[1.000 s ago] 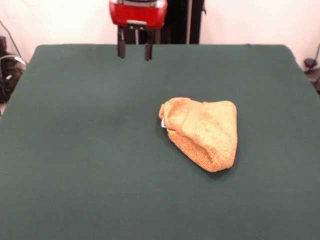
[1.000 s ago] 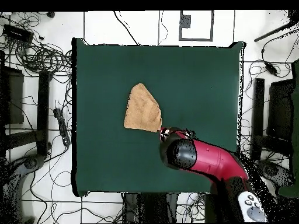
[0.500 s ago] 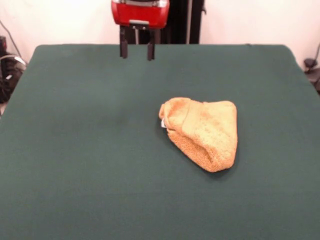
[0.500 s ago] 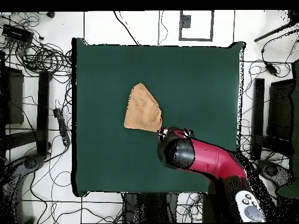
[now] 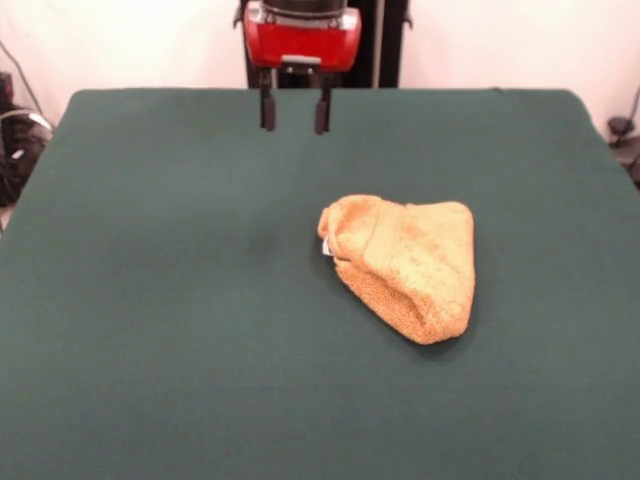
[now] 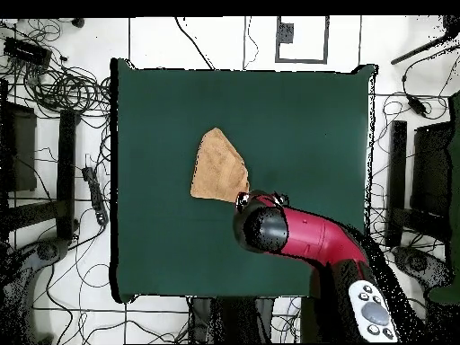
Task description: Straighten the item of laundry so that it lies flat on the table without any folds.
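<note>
One towel (image 5: 405, 265), orange-yellow terry cloth, lies bunched near the middle of the table (image 5: 160, 330), folded over itself into a rough triangular wedge with a rounded, doubled edge along its near side. A woven band shows across the upper layer, and a small white label (image 5: 325, 246) peeks out at the side edge that faces the gripper. Green felt surrounds it on all sides, well clear of every table edge.

The gripper (image 5: 295, 113) hangs above the far part of the table, apart from the towel and not touching it, its two dark fingers (image 5: 268, 112) spread with an empty gap between them. From overhead, the arm's head (image 6: 260, 225) sits just beside the towel's corner.

The likely risk is a pinch that catches both layers at the doubled edge; pulling then would drag the whole bundle rather than unfold it. A descent slightly off the cloth would close on bare felt.
</note>
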You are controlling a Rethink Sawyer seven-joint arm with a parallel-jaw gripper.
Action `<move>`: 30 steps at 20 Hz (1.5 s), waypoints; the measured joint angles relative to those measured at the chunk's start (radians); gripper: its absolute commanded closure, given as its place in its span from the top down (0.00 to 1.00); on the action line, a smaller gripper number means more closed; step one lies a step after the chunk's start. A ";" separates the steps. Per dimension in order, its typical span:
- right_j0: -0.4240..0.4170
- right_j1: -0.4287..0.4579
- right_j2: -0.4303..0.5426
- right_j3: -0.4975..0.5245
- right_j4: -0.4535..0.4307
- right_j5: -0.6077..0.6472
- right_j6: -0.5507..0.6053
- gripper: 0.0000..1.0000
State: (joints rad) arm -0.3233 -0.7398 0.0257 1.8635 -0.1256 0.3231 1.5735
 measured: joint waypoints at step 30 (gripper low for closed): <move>0.058 0.125 0.000 -0.185 0.000 0.000 0.000 1.00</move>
State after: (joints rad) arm -0.2657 -0.6145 0.0260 1.6784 -0.1256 0.3233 1.5735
